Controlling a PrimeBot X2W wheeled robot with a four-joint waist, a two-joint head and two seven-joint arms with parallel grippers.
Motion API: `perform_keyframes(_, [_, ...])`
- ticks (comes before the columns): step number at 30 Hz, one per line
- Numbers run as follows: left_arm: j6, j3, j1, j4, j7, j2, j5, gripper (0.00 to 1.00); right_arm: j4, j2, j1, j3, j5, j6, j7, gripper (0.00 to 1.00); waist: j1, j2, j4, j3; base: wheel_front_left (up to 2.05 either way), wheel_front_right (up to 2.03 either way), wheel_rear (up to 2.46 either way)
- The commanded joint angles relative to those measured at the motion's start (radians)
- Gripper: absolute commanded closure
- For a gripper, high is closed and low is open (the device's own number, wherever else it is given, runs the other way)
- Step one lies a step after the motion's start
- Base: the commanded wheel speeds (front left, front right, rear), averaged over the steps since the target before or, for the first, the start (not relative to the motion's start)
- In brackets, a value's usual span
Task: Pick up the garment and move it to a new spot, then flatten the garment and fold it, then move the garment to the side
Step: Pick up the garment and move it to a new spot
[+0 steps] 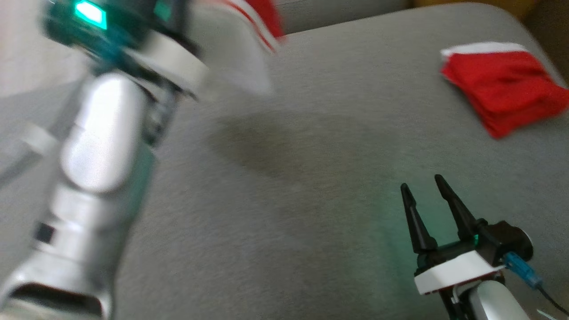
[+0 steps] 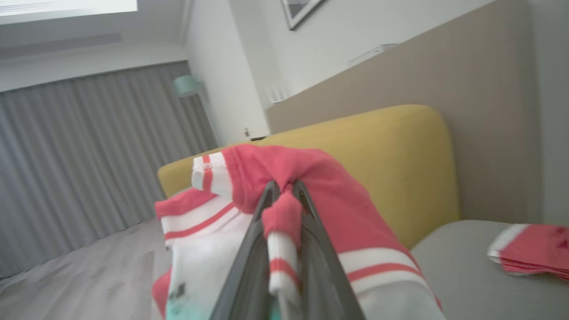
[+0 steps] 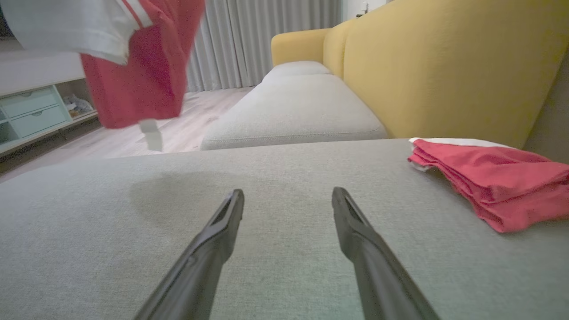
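The left arm (image 1: 102,146) is smeared by motion blur; a soft shadow (image 1: 266,142) is cast on the evenly lit cushion (image 1: 311,258).

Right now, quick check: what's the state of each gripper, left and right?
Left gripper: closed on the red and white garment.
Right gripper: open, holding nothing.

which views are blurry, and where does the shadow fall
Head view: left arm and garment smeared by motion, right jaws sharp, soft shadow on the cushion. Left wrist view: mildly soft throughout. Right wrist view: crisp, garment's hanging edge slightly blurred.
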Motion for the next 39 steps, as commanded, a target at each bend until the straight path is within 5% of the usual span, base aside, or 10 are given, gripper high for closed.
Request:
perform_keyframes(1, [-0.005,-0.009,0.018,-0.055,0.012,0.014,0.018,1.0,-0.041,0.007,-0.025,0.025,0.009,-0.001,-0.002,0.0,0.0003,-0.0001,-0.102,-0.001,0.0,0.0,0.0])
perform_keyframes(10, [-0.016,-0.2,0.269,0.109,-0.07,-0.1,0.024,0.97,-0.044,0.027,-0.087,0.037,0.022,-0.001,-0.002,0.0,0.0003,-0.0001,-0.152,0.162,0.0,0.0,0.0])
perform_keyframes(12, [-0.018,-0.228,0.297,0.174,-0.101,-0.116,0.014,0.53,-0.044,0.029,-0.092,0.032,0.025,-0.001,-0.002,0.0,0.0003,-0.0001,-0.147,0.18,0.0,0.0,0.0])
perform_keyframes(13, [-0.017,-0.238,0.307,0.197,-0.119,-0.123,0.008,0.04,-0.044,0.029,-0.093,0.027,0.025,-0.001,-0.002,0.0,0.0003,-0.0001,-0.142,0.184,0.0,0.0,0.0])
perform_keyframes(14, [-0.013,-0.247,0.315,0.216,-0.14,-0.128,0.0,0.0,-0.044,0.029,-0.091,0.02,0.025,-0.001,-0.002,0.0,0.0003,-0.0001,-0.133,0.184,0.0,0.0,0.0])
perform_keyframes(19, [0.052,-0.278,0.351,0.221,-0.244,-0.137,-0.035,0.0,-0.045,0.029,-0.068,-0.02,0.023,-0.001,-0.002,0.0,0.0003,-0.0001,-0.062,0.136,0.0,0.0,0.0])
perform_keyframes(27, [0.219,-0.218,0.539,0.013,-0.27,-0.138,-0.086,0.0,-0.027,0.022,-0.003,-0.058,-0.002,-0.001,-0.002,0.0,0.0003,-0.0001,0.078,-0.038,0.0,0.0,0.0])
perform_keyframes(34, [0.269,-0.059,0.767,-0.215,-0.271,-0.115,-0.083,0.0,-0.022,0.021,0.06,-0.074,-0.042,-0.001,-0.002,0.0,0.0003,-0.0001,0.156,-0.137,0.0,0.0,0.0])
perform_keyframes(39, [0.265,0.049,0.942,-0.341,-0.271,-0.115,-0.052,0.0,-0.026,0.029,0.112,-0.069,-0.072,-0.001,-0.002,0.0,0.0003,-0.0001,0.186,-0.189,0.0,0.0,0.0])
